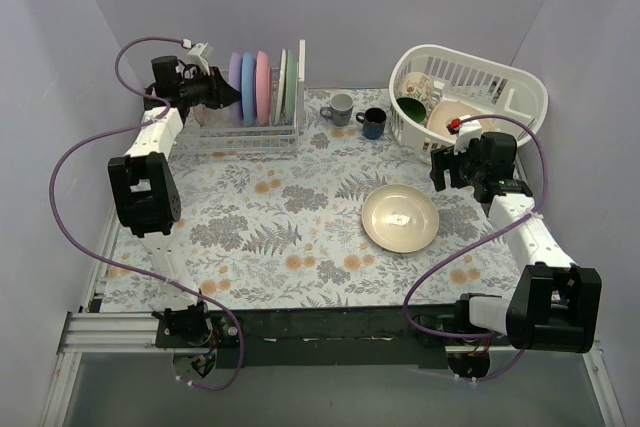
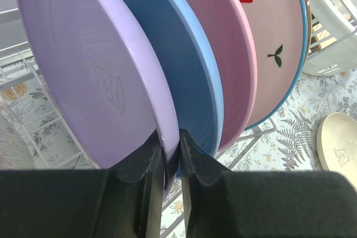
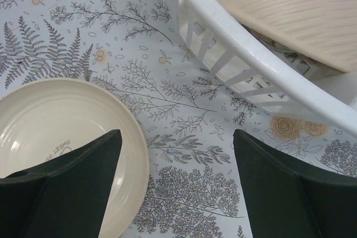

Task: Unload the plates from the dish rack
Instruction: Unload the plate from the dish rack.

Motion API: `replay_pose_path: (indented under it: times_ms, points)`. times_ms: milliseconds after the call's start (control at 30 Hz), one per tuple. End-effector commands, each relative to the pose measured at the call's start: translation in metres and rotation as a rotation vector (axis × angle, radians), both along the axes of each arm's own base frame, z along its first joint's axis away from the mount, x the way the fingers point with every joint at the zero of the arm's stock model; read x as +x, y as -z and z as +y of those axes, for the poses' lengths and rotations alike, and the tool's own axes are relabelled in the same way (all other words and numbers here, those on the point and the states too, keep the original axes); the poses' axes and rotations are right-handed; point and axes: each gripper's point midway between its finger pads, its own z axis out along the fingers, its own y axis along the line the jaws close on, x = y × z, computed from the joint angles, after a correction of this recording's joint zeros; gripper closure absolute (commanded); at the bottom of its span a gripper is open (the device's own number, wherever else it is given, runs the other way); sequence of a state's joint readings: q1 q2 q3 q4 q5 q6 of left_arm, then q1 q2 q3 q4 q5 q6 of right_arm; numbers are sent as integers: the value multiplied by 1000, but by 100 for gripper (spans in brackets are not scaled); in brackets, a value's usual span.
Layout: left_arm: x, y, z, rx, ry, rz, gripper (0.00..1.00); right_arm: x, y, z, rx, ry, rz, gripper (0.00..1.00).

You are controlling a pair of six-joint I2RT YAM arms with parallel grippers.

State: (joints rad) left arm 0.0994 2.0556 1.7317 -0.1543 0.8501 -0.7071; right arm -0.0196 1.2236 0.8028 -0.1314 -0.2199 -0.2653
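The plates (image 1: 262,87) are plain round discs w/ faint ridged rings: a purple plate (image 2: 83,65) w/ a small embossed figure, then a blue plate (image 2: 178,65), a pink plate (image 2: 223,43) & a pale plate (image 2: 273,37) printed w/ a red strawberry & a green leaf. We see them standing on edge, packed close, in the white wire dish rack (image 1: 215,137) at the back left of the desk (image 1: 300,247). Faces point left-right. The row follows the rack's long axis, left to right across the top view, tall end panel on the right. The left gripper (image 2: 172,154) is clenched on the purple plate's upper rim, one finger on each face. The right gripper (image 3: 175,133) is spread, grasping nothing, above the desk btwn a cream plate (image 3: 56,126) lying flat & a white basket (image 3: 234,37). Two mugs (image 1: 340,109) stand btwn rack & basket.
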Motion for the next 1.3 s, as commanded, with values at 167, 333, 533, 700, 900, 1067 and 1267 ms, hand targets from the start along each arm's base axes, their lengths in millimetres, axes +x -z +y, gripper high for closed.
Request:
replay_pose_path:
  times_ms: [167,333,533,700,900,1067,1267]
  points:
    - [0,-24,-1,20,-1,-47,98,0,-6,1,0,-13,-26,11]
    - [-2,-39,0,25,-15,-72,100,-1,-5,0,-1,-13,-23,11]
    - [-4,-57,3,27,-39,-111,100,-1,-3,1,0,-15,-14,11]
    - [-10,-69,0,-13,-56,-128,100,-1,-4,2,2,-18,-17,11]
    - [-14,-80,-3,-53,-60,-145,100,-2,-5,2,2,-21,-19,11]
    - [-18,-87,-4,-72,-62,-146,100,-2,-4,3,4,-24,-17,11]
    - [-22,-108,-9,-71,-25,-215,100,-3,-3,4,10,-30,-11,11]
